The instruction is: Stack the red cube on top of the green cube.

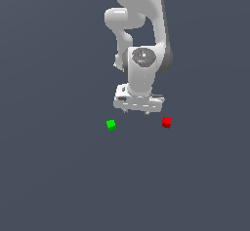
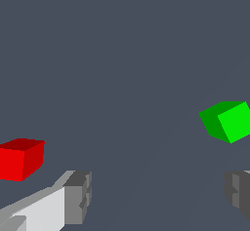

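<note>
The red cube rests on the dark floor toward the exterior view's right, and the green cube rests toward that view's left, well apart from it. My gripper hangs between the two and slightly behind them, pointing down, open with nothing between its fingers. The wrist view shows the red cube and the green cube lying just beyond the two spread fingertips, one cube near each finger. The gripper touches neither cube.
A plain dark grey floor lies under everything. The white arm rises behind the gripper at the middle top of the exterior view.
</note>
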Controlling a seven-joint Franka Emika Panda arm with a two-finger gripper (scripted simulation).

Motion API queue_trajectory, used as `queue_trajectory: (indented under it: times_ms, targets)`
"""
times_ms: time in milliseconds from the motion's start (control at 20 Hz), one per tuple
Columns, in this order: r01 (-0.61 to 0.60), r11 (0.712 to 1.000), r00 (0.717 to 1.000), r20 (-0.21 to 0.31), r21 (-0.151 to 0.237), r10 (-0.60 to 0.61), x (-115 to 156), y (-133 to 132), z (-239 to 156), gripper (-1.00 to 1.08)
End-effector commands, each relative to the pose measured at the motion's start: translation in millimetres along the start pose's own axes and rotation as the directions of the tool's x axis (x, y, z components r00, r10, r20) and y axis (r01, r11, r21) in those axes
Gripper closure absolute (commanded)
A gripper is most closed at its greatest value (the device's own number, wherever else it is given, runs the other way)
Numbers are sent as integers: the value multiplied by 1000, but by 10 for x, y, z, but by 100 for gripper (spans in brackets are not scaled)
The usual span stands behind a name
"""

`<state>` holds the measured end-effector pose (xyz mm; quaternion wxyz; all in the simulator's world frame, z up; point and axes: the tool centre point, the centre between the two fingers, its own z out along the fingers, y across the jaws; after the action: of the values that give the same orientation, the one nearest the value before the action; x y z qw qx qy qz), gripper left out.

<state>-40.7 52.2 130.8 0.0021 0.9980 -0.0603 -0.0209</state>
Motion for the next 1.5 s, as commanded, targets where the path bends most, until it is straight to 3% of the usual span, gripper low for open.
queue_trajectory:
  times_ms: [0, 400, 750, 1050, 1450]
  targets:
    - [-17, 1000, 1000, -5, 2, 17, -71, -239, 88, -92]
    - [-72, 997, 997, -24, 8, 72, -234, -1002, 366, -92]
    - [-105, 994, 994, -35, 11, 105, -290, -1459, 531, -92]
    - [-119, 993, 992, -40, 12, 119, -298, -1658, 601, -92]
    - [-119, 993, 992, -40, 12, 119, -297, -1682, 638, -92]
